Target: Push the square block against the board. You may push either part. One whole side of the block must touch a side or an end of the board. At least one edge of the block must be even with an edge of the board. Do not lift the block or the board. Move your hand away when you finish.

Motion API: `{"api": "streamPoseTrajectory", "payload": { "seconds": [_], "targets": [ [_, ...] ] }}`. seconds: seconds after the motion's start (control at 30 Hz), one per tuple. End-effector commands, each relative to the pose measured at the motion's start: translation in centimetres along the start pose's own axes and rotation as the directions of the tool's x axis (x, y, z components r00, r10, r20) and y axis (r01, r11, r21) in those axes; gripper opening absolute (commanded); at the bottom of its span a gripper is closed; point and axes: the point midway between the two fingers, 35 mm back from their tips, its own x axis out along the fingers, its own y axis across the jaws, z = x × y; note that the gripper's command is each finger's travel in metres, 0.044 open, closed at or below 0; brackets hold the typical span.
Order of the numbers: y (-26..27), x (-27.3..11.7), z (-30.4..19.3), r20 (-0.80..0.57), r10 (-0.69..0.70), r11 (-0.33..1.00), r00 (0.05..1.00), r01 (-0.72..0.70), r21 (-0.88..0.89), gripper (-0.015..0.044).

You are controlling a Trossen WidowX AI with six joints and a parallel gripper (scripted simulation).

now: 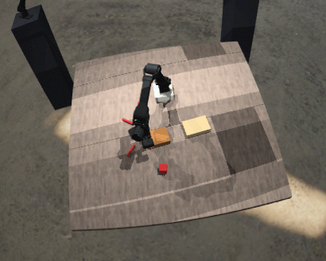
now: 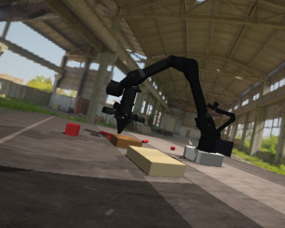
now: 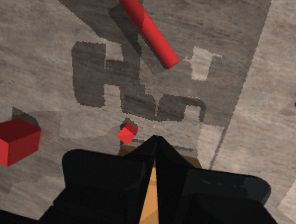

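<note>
The square block (image 1: 161, 136) (image 2: 126, 140) (image 3: 149, 202) is orange and lies flat on the table, partly hidden by my gripper in the wrist view. The board (image 1: 195, 125) (image 2: 147, 158) is pale yellow, rectangular and thicker, and lies to the block's right in the top view. A strip of table shows between the two, so they are apart. My gripper (image 2: 119, 133) (image 3: 156, 139) is shut and empty. It points down above the block's side away from the board. Whether the tips touch the block is not clear.
A red cube (image 1: 163, 169) (image 2: 72, 129) (image 3: 19, 139) stands in front of the block in the top view. A tiny red cube (image 3: 127, 133) lies close to the block. Red rods (image 1: 127, 121) (image 1: 130, 149) lie to the left. The white arm base (image 1: 164, 95) (image 2: 204, 156) is behind.
</note>
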Motion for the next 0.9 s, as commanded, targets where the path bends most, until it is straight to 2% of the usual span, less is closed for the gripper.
{"api": "streamPoseTrajectory", "payload": {
  "seconds": [0.0,0.87],
  "targets": [
    [-0.6,2.3,-0.5,-0.020,-0.023,1.000,1.000,0.024,0.008,0.0000],
    [-0.2,2.3,-3.3,-0.022,-0.023,1.000,0.999,0.023,0.008,0.0000]
  ]
}}
